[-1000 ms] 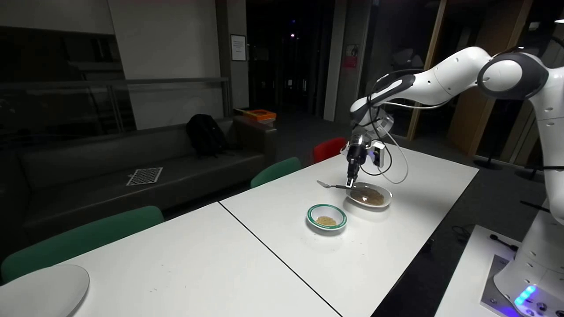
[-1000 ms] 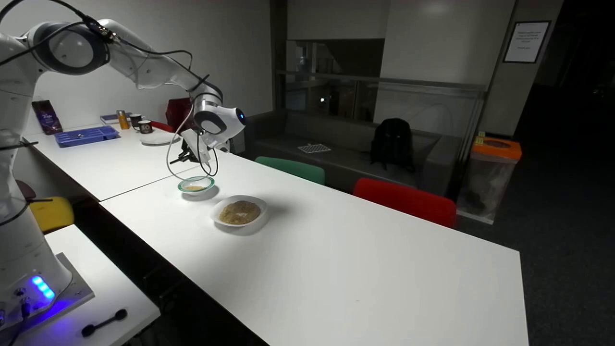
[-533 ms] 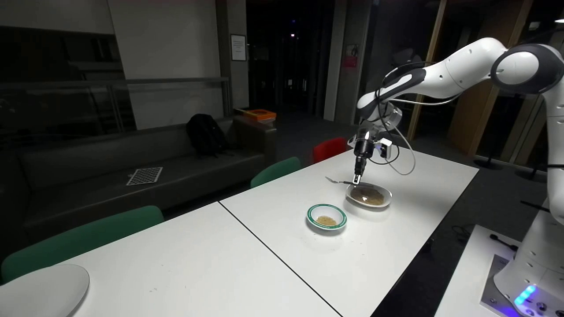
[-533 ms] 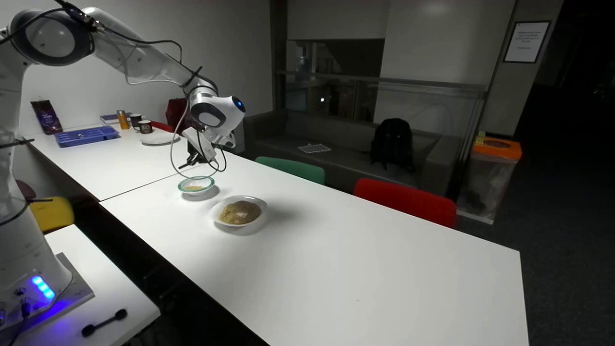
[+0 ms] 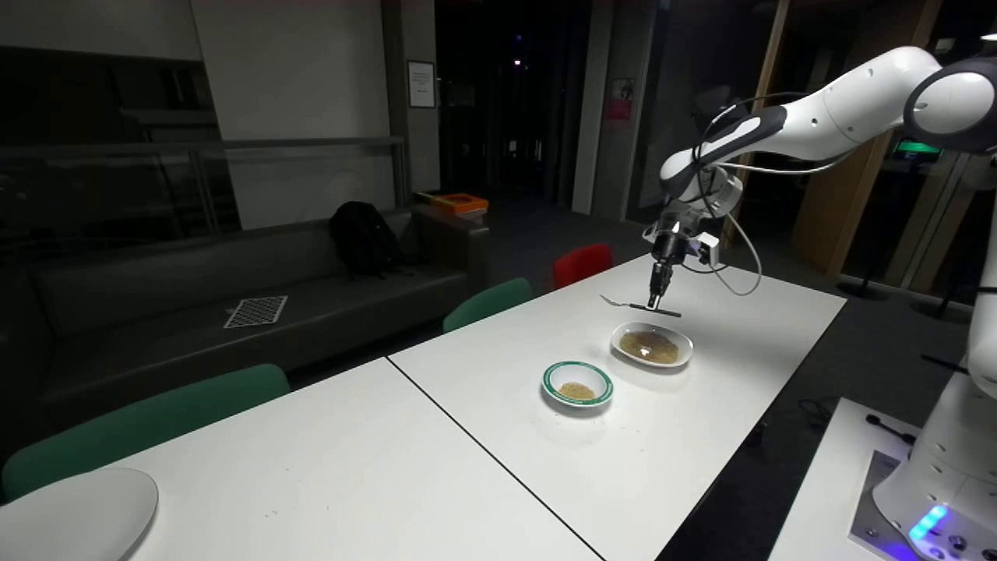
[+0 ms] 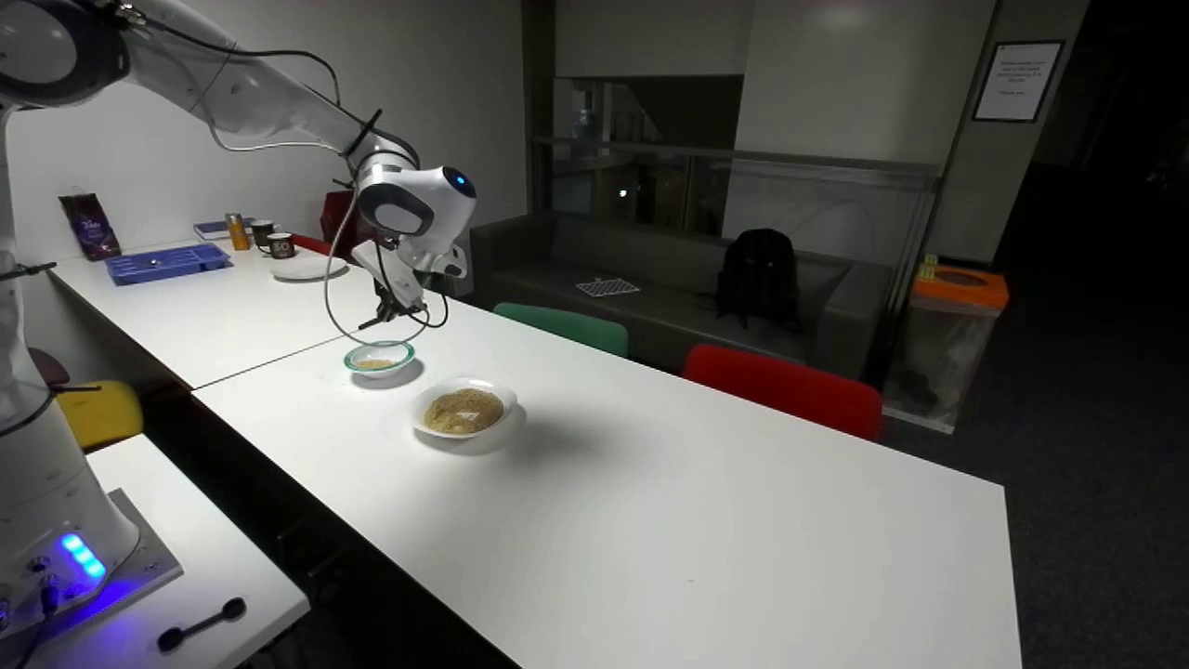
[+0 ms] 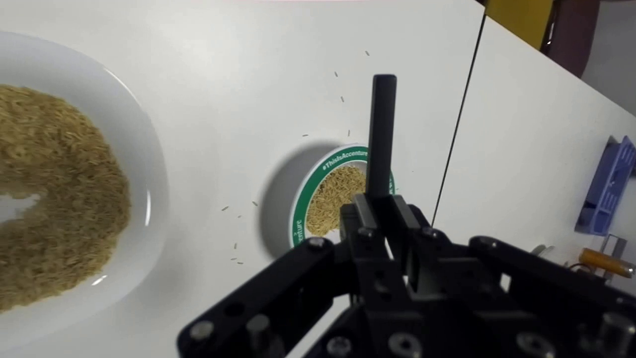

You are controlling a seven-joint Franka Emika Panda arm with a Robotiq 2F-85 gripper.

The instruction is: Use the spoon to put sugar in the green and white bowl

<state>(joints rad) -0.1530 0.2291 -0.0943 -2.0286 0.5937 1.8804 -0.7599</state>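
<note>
Lost the head of the utensil [image 5: 639, 306] behind the gripper [image 7: 382, 211] in the wrist view; made it out only in an exterior view (looked tined, more fork than spoon, too small to settle). Found the green and white bowl [image 7: 304, 201] partly covered there by the black handle [image 7: 382, 129], with tan grains [image 7: 333, 201] inside. Saw the shallow white dish [image 7: 149, 159], holding more grains, cut off by the left edge of the wrist view, and the arm [image 6: 251, 98] cut off in both exterior views. Judged the gripper clamped on the handle, with the utensil aloft, apart from bowl and dish; could not fix its spot over the table [image 5: 483, 382].

Against a second earlier, noted gripper and utensil farther up and right within an exterior view, with the handle clear of the dish's rim, overlapped before. Found bowl and dish unmoved.

Read "#ThisIsAccenture" on the bowl's green rim; got only "enture" farther round before losing the rest beneath the gripper. Could not read the purple packet [image 6: 90, 226], the mug [image 6: 280, 245] or the framed notice [image 6: 1019, 81].
</note>
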